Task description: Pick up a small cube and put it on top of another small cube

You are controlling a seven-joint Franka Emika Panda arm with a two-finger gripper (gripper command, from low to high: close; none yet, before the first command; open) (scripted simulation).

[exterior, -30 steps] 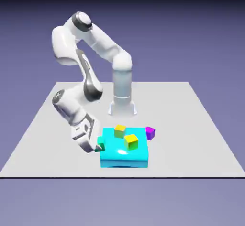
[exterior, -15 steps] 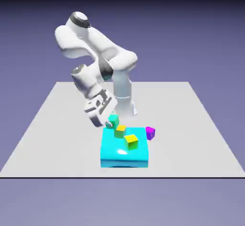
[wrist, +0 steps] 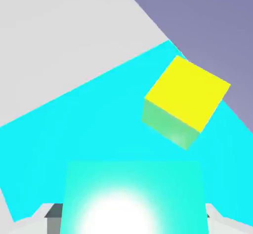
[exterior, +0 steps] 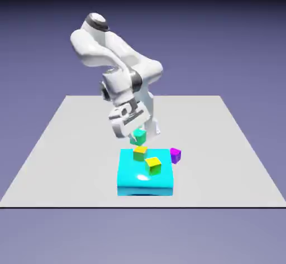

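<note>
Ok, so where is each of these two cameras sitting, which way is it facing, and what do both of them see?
Exterior view: fixed, above and across the table, facing the robot; it shows the whole white arm and the end effector holding the green cube over the cyan block.
Hand view: on the hand, looking along the end effector; the green cube fills the bottom, and only grey finger bits show at the edge.
Shared: green cube, cyan block, a yellow cube, grey table.

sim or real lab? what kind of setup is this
Rendered simulation, a tabletop stacking bench: flat grey table against a plain blue-violet backdrop, flat-shaded cubes on a cyan block, and a white arm whose hand holds a green cube.
</note>
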